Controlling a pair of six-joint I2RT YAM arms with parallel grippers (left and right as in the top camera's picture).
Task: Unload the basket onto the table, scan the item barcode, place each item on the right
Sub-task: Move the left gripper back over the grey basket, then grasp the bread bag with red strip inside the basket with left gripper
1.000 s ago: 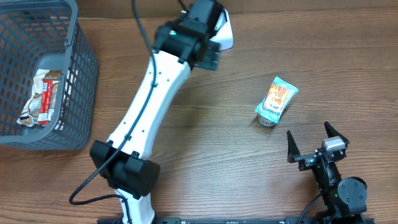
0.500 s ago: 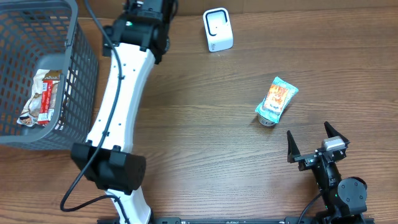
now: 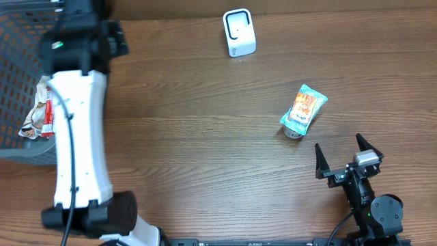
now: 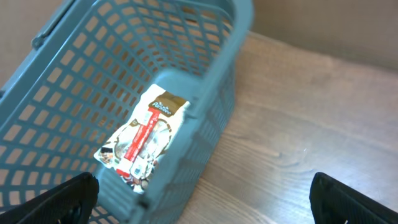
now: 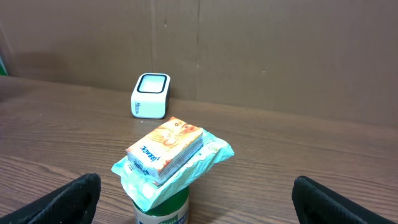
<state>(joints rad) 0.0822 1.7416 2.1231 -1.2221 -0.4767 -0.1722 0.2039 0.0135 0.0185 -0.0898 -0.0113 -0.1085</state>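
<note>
Swung across in the last second: left gripper (image 4: 205,202), from beside the scanner (image 3: 239,32) at top centre over to the basket (image 3: 13,41) at upper left. Spread wide, carrying nothing. Probably means pickup lined up, not yet begun. Unmoved at lower right: right gripper (image 3: 339,152), likewise wide and empty. Inside the basket, left of centre in the wrist view: packet (image 4: 146,140), lying flat. Long axis from lower left to upper right there, brown end toward upper right.
</note>
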